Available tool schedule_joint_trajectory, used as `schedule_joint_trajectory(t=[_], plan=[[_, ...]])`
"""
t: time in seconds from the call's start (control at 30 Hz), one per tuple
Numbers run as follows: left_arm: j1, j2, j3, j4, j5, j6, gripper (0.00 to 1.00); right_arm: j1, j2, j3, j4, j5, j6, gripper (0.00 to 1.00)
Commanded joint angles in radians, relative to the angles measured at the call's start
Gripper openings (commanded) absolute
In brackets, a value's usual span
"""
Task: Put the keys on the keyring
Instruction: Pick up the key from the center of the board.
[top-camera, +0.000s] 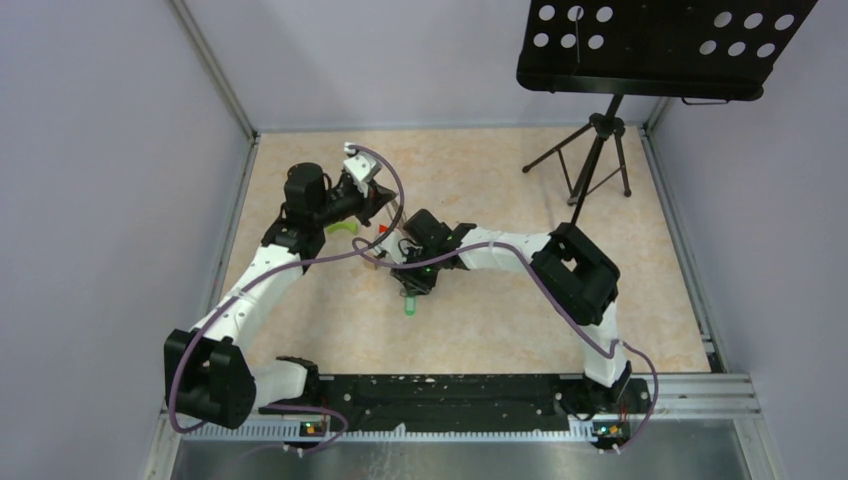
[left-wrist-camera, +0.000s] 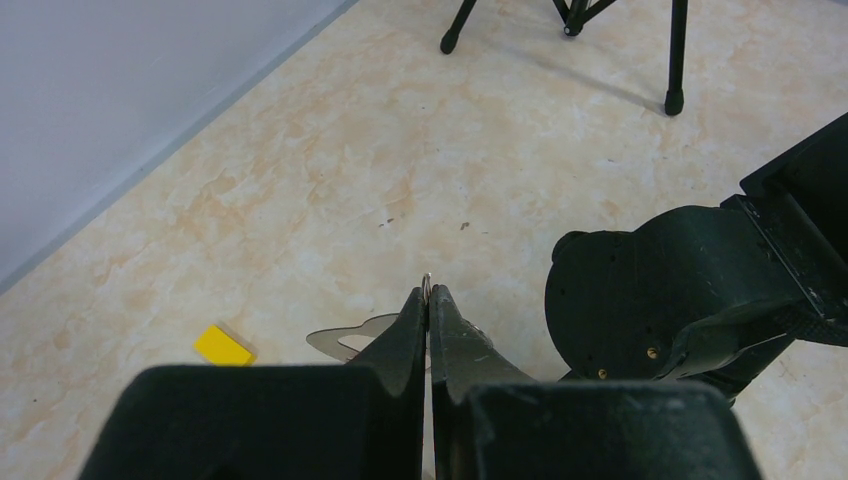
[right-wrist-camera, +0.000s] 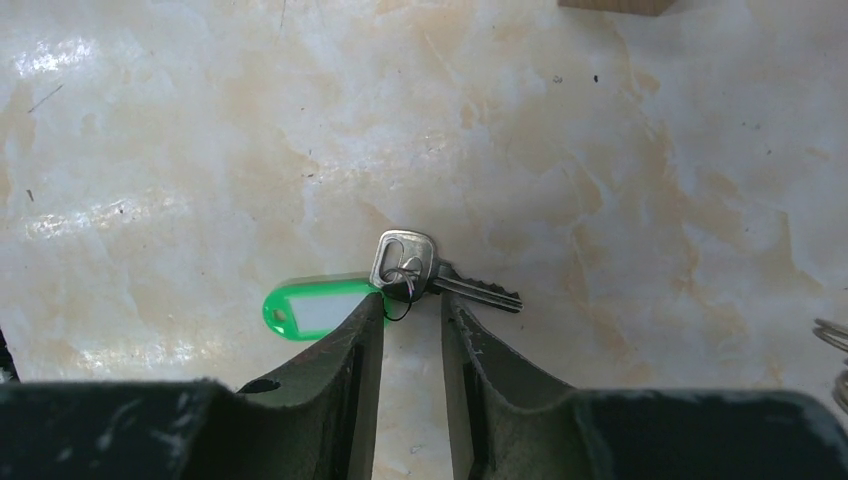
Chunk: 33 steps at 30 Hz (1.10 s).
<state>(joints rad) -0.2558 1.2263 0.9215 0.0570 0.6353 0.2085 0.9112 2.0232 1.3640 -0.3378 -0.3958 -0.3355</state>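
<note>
Right gripper (right-wrist-camera: 412, 298) fingers fill the bottom of its wrist view, closest to us. They sit a narrow gap apart with bare table (right-wrist-camera: 620, 200) showing between them, and we see nothing clamped. At the mouth of that gap one silver key (right-wrist-camera: 405, 260) lies flat, head toward the tips, blade pointing off to the view's right. A thin wire loop (right-wrist-camera: 400, 290) through the key head sits between the two tips. It leads to a green tag (right-wrist-camera: 308, 310) whose end is tucked behind the view-left finger. Far to the view's right of this gripper, at the frame edge, we catch a bit of curved metal ring (right-wrist-camera: 832, 335), too cut off to name. Left gripper (left-wrist-camera: 428, 291) is pressed fully closed, and a thin metal sliver (left-wrist-camera: 427, 279) pokes out from between its tips. We cannot tell if that is the keyring, and we cannot pick the keyring out elsewhere. Behind the left gripper's view-left finger a flat greyish piece (left-wrist-camera: 345, 338) lies on the table, partly hidden. Further out on that side is a yellow block (left-wrist-camera: 223, 345). To the view's right of the left gripper sits the black body of the right arm (left-wrist-camera: 680, 290). From above, both grippers are near each other mid-table, and a music stand (top-camera: 650, 45) stands well beyond them.
</note>
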Motion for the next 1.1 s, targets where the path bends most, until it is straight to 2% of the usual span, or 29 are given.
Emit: schedule_joint_trajectory(t=[0.0, 0.3, 0.6, 1.07], plan=[[0.005, -0.012, -0.013, 0.046, 0.014, 0.007, 0.00, -0.009, 0.016, 0.038, 0.005, -0.028, 0.013, 0.26], [0.004, -0.012, -0.015, 0.046, 0.016, 0.009, 0.00, -0.008, 0.029, 0.053, -0.001, -0.042, 0.025, 0.16], [0.005, -0.005, -0.015, 0.046, 0.014, 0.015, 0.00, -0.009, 0.020, 0.057, -0.006, -0.048, 0.032, 0.00], [0.004, 0.002, 0.014, 0.031, 0.008, 0.038, 0.00, -0.037, -0.123, -0.033, -0.001, -0.040, -0.021, 0.00]])
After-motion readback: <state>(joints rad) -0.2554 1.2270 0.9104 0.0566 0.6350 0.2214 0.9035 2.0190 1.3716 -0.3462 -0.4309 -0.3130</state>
